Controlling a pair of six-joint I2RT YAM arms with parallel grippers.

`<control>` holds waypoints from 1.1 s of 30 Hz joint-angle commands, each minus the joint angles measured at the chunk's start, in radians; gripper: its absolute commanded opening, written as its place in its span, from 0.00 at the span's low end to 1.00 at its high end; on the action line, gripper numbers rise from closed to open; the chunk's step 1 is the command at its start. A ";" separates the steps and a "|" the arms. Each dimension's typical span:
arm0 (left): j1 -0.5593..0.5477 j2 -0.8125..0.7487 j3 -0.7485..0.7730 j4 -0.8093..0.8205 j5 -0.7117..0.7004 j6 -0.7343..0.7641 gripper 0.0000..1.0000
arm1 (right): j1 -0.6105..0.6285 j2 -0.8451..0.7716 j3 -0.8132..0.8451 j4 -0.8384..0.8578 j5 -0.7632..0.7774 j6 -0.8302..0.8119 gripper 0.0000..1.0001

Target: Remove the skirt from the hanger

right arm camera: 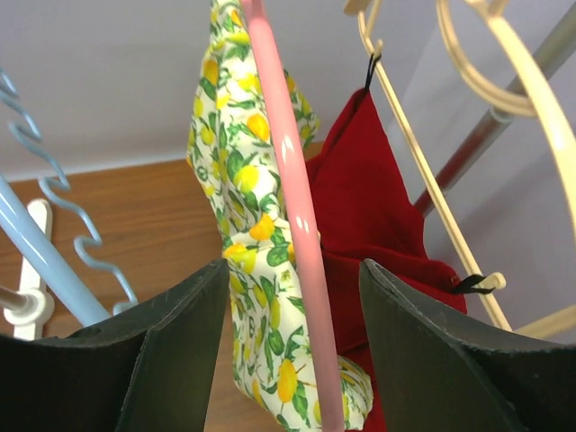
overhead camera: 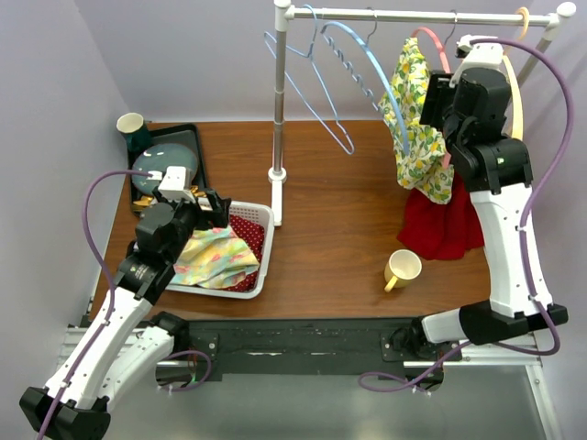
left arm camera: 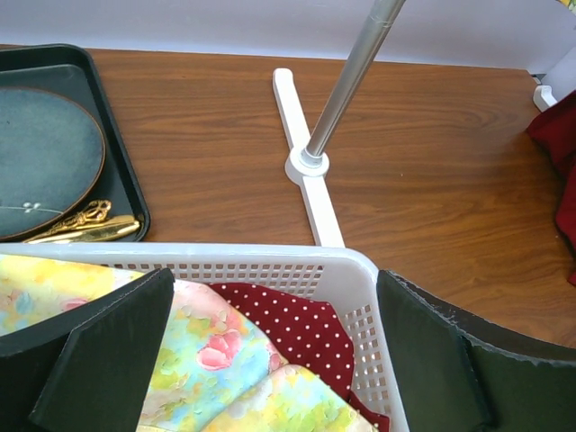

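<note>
The skirt [overhead camera: 417,128], white cloth with a lemon print, hangs from a pink hanger [overhead camera: 431,41] on the rail at the back right. My right gripper [overhead camera: 437,99] is raised up to it. In the right wrist view the jaws are open around the pink hanger [right arm camera: 288,198] and the skirt [right arm camera: 243,234], with a gap on each side of my right gripper [right arm camera: 292,270]. My left gripper [overhead camera: 215,209] hovers open over the white basket [overhead camera: 266,247]. In the left wrist view my left gripper [left arm camera: 274,274] holds nothing.
A red garment [overhead camera: 440,225] hangs on a cream hanger [overhead camera: 514,92] right behind the skirt. Two blue hangers [overhead camera: 367,64] hang further left. The rack pole [overhead camera: 280,101] stands mid-table. A yellow mug [overhead camera: 402,268] sits below. The basket holds pastel cloth [left arm camera: 207,342]. A black tray [overhead camera: 197,151] sits at the back left.
</note>
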 commanded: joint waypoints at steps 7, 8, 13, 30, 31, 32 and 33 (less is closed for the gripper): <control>0.005 0.005 -0.004 0.047 0.032 0.026 1.00 | -0.055 -0.034 -0.133 0.085 -0.105 -0.024 0.49; 0.005 0.002 -0.004 0.047 0.031 0.027 1.00 | -0.056 -0.038 -0.153 0.094 -0.106 -0.029 0.42; 0.005 -0.012 -0.006 0.047 0.029 0.024 1.00 | -0.058 -0.061 -0.188 0.172 -0.122 -0.035 0.26; 0.005 0.013 -0.007 0.047 0.024 0.027 1.00 | -0.058 -0.031 -0.041 0.315 -0.157 -0.069 0.00; 0.005 0.013 -0.006 0.044 0.027 0.027 1.00 | -0.056 -0.031 -0.033 0.318 -0.155 -0.066 0.00; 0.005 0.011 -0.004 0.043 0.027 0.029 1.00 | -0.058 -0.034 -0.030 0.328 -0.155 -0.063 0.00; 0.005 0.010 -0.004 0.041 0.030 0.029 1.00 | -0.058 -0.043 -0.032 0.335 -0.157 -0.061 0.00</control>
